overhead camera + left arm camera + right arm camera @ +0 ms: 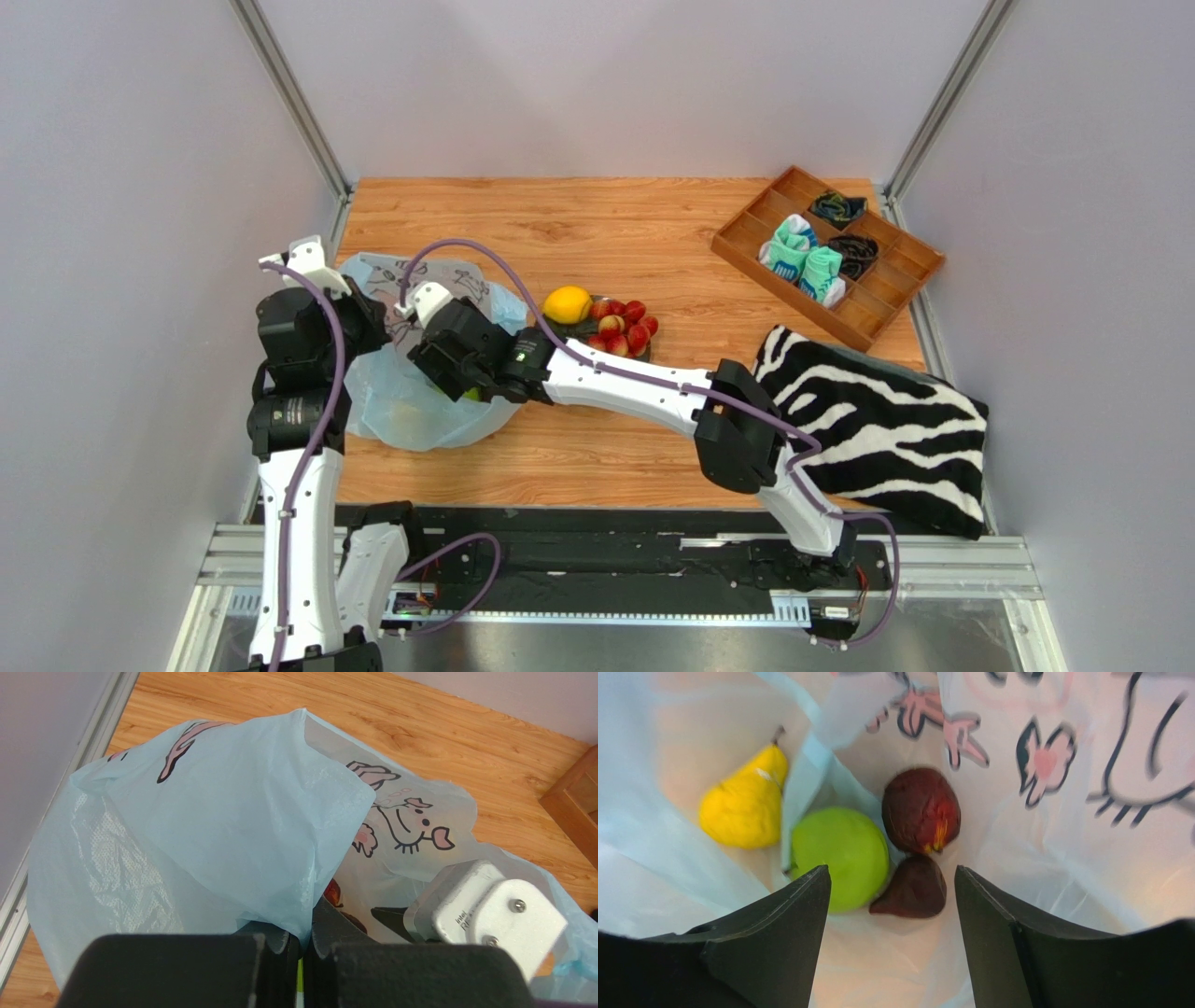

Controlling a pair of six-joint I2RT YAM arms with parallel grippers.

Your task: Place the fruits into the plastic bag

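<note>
The pale blue plastic bag lies at the left of the table. My left gripper is shut on the bag's edge and holds it up. My right gripper is open and empty, reaching inside the bag above the fruits. Inside lie a yellow pear, a green apple, a dark red-purple round fruit and a smaller dark fruit. On the table beyond the bag, a yellow lemon and several small red fruits sit on a dark plate.
A zebra-striped cloth lies at the right front. A wooden compartment tray with small items stands at the back right. The right wrist's white camera housing shows close by in the left wrist view.
</note>
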